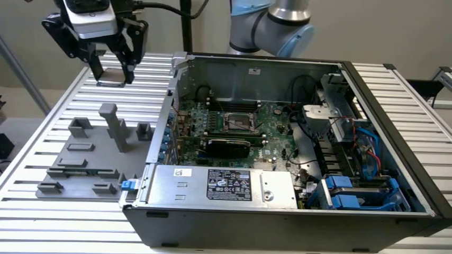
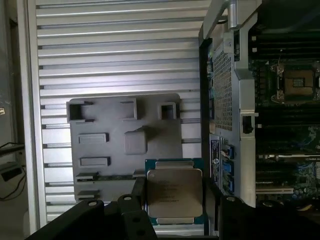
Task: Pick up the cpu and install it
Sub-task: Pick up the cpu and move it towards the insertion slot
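Case point(image 1: 282, 227) lies open on table point(image 1: 395, 95), centre to the exterior view's right. Fixture plate point(image 1: 78, 174) on table just beside case, on the exterior view's left. In case: motherboard point(image 1: 272, 114) on floor w/ socket point(image 1: 240, 123) near its middle; PSU point(image 1: 226, 185) along near wall. Cpu point(image 2: 174, 192) sits btwn fingers of gripper point(image 1: 113, 74), raised over table on plate's side of case. Arm point(image 1: 276, 26) behind case.

We see the end effector point(image 1: 111, 71) raised above the slatted worktop point(image 1: 42, 233), its fingers clamped on the cpu point(image 1: 111, 82), which sits flat between them. Below it lies the grey fixture plate point(image 1: 84, 174). At the exterior view's right stands the open computer case point(image 1: 211, 233), its motherboard socket point(image 1: 238, 123) exposed, well apart from the cpu.
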### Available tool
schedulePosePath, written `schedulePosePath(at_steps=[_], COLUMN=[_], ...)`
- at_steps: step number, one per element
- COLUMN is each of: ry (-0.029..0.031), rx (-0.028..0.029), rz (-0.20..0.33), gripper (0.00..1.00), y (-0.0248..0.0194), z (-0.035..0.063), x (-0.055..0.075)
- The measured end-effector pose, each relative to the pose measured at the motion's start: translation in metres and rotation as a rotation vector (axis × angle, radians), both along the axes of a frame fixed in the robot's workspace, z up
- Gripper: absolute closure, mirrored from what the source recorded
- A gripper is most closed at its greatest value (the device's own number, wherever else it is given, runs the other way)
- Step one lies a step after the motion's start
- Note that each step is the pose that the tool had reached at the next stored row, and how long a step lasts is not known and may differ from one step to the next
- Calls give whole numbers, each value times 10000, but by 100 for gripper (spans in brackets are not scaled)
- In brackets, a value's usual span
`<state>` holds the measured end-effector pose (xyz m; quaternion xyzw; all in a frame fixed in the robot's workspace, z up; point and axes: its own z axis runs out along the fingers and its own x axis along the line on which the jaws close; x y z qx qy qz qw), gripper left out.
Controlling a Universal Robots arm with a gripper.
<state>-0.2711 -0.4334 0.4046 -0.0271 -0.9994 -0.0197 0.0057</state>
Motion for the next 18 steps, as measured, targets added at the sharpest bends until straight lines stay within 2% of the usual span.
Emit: schedulePosePath(at_steps=[18], ry=[0], rx=[3], rz=[0], gripper=[45], y=[14], z=[2], x=[822])
